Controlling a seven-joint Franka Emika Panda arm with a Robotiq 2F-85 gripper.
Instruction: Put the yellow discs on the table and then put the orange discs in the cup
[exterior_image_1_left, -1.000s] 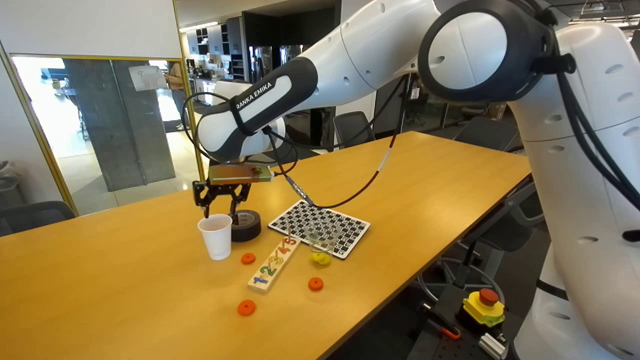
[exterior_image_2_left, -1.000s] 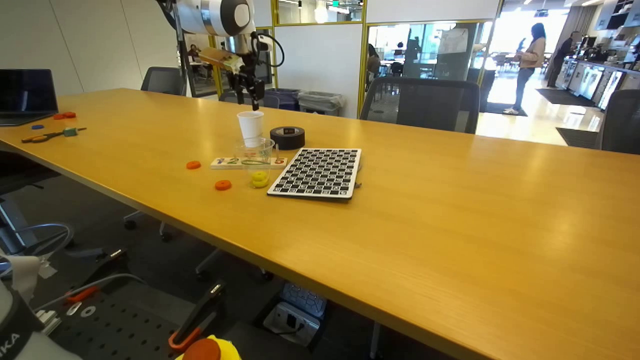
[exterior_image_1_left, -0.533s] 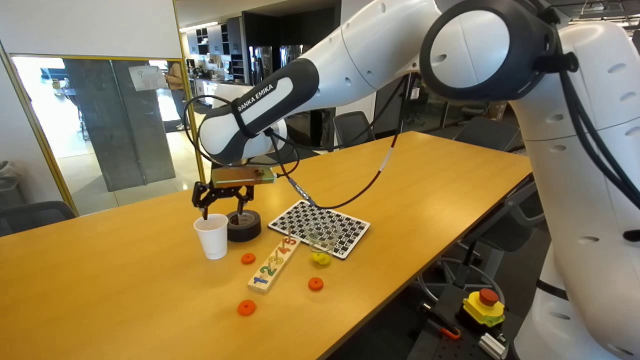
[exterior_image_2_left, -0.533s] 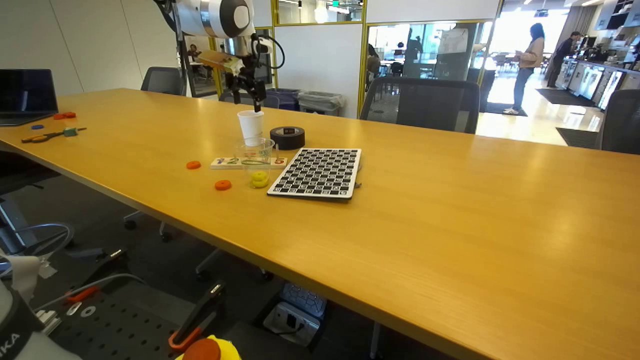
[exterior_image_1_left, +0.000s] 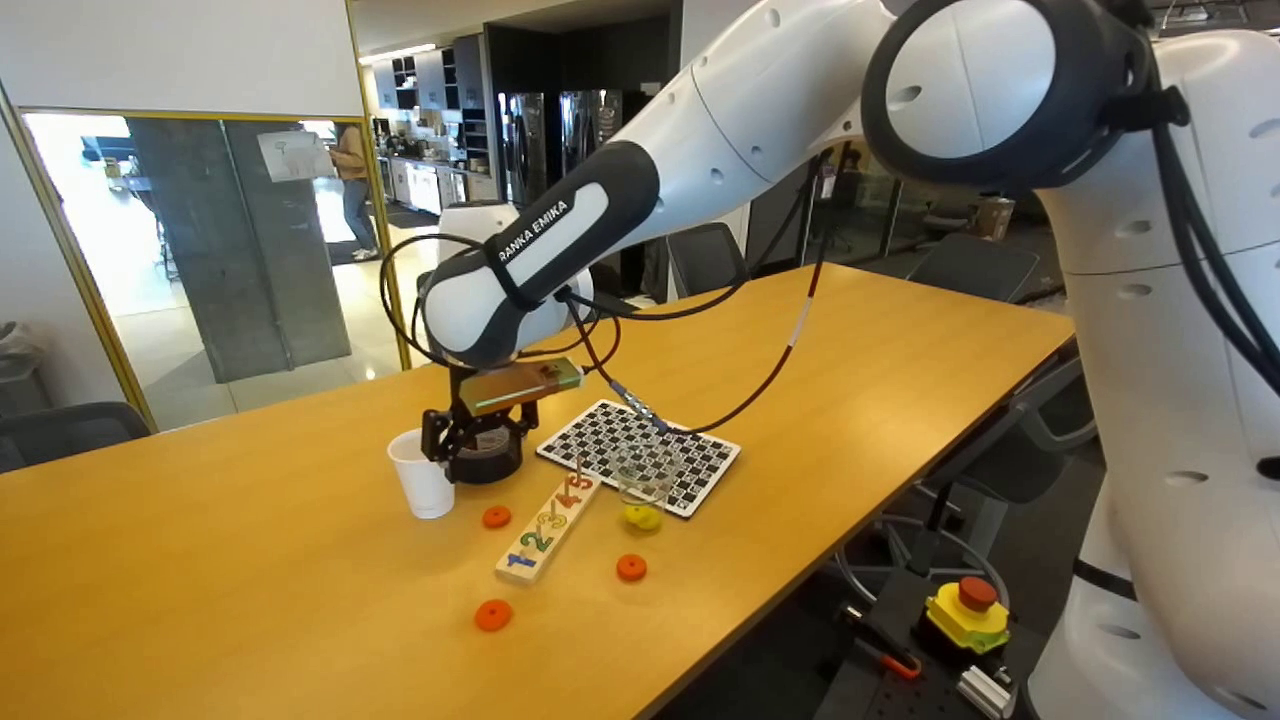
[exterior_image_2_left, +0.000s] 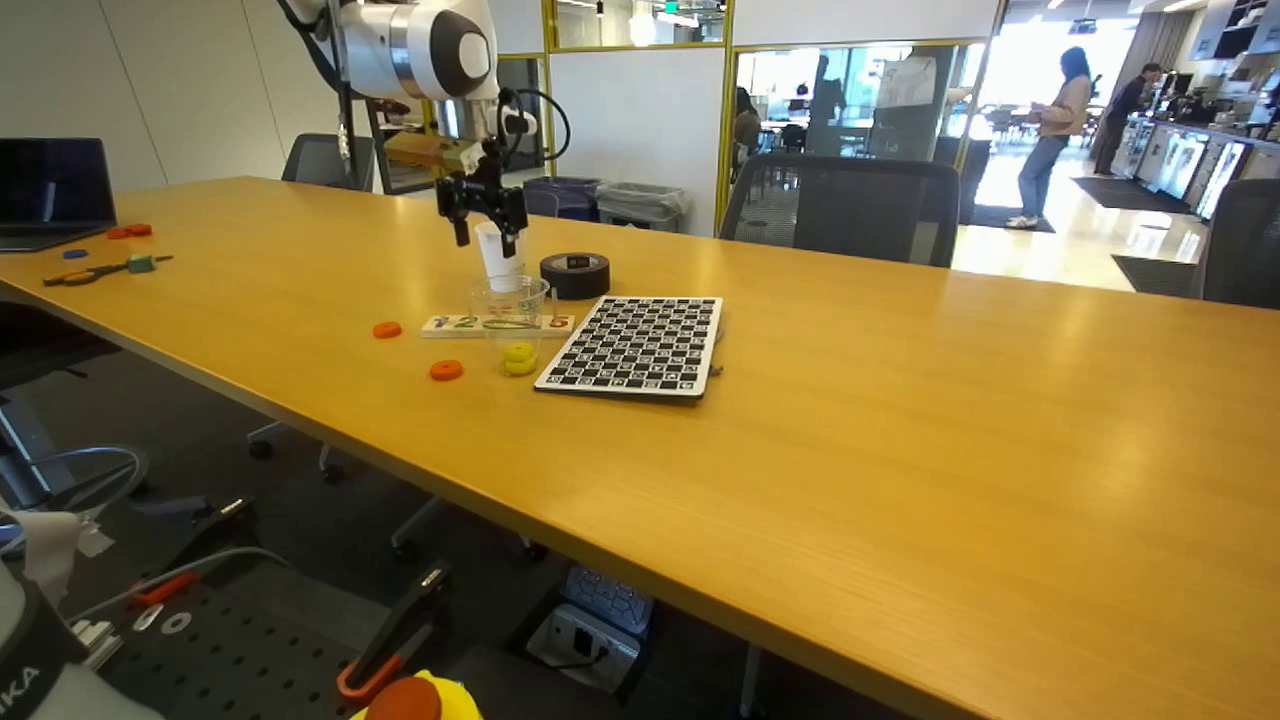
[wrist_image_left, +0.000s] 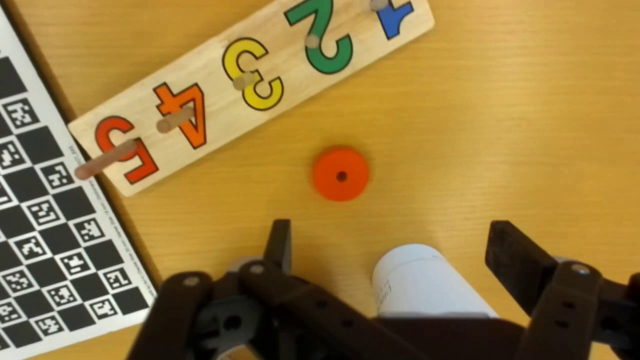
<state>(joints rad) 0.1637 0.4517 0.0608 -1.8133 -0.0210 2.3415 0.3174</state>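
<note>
Dropping lower in an exterior view, the gripper has moved to the near side of the paper cup; yellow discs sit inside a clear cup. In an exterior view, orange discs lie on the table. In the wrist view the fingers stand wide apart, holding nothing; I reckon discs come next.

Loose discs on table, either side of pegboard

Wrist view: my black two-fingered gripper obscures part of the white paper cup; the black-and-white checkered board is cut off at left. In an exterior view I partly obscure the round black tape roll.
</note>
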